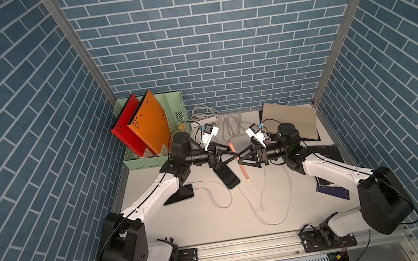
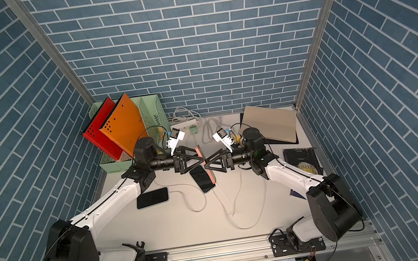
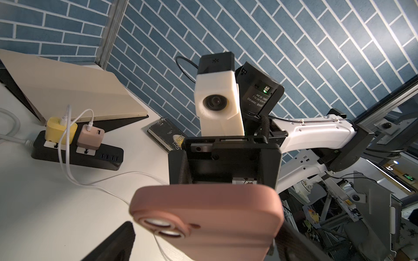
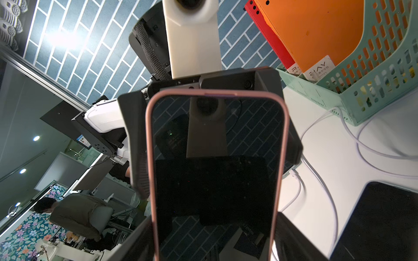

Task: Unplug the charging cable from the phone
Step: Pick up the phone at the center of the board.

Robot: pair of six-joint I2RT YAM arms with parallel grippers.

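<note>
A phone (image 1: 232, 147) in a pink case stands on its long edge above the table, between the two grippers. The right wrist view faces its dark screen (image 4: 214, 169); the left wrist view faces its pink back (image 3: 208, 214) and camera lenses. My right gripper (image 1: 240, 158) is shut on the phone across its width. My left gripper (image 1: 236, 158) is open, with its fingers on either side of the phone and a gap showing beside one finger (image 3: 117, 244). A white charging cable (image 1: 255, 194) is plugged into the phone's near end and loops over the table.
Two other phones lie flat with cables attached: a light-cased one (image 1: 227, 180) under the grippers and a dark one (image 1: 181, 194) by the left arm. At the back are a green file basket (image 1: 177, 110), a black power strip (image 3: 77, 156) and a beige book (image 1: 288, 122).
</note>
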